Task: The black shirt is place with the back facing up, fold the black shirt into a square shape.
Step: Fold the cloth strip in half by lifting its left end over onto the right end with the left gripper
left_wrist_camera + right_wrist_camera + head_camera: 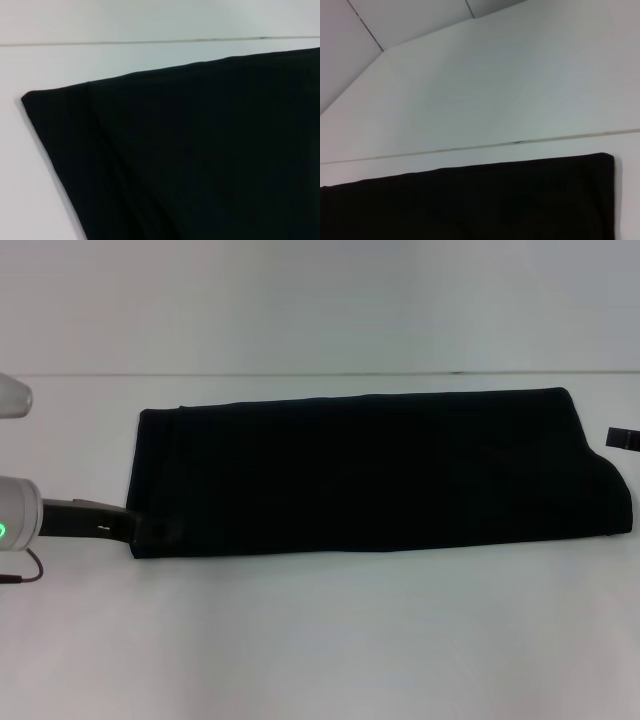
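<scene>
Black shirt (pixel 380 470) folded into long band on table (pixel 320 640). Left end effector (pixel 150 533) at near-left corner, right end effector (pixel 624 438) beside right end; grip states unclear.

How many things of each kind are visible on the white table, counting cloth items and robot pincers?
Shirts: 1, the black shirt, folded into a long band on the table.
Pincers: 2, the left pincer at the shirt's near left corner, and the right pincer just past the shirt's right end.
Total: 3
</scene>
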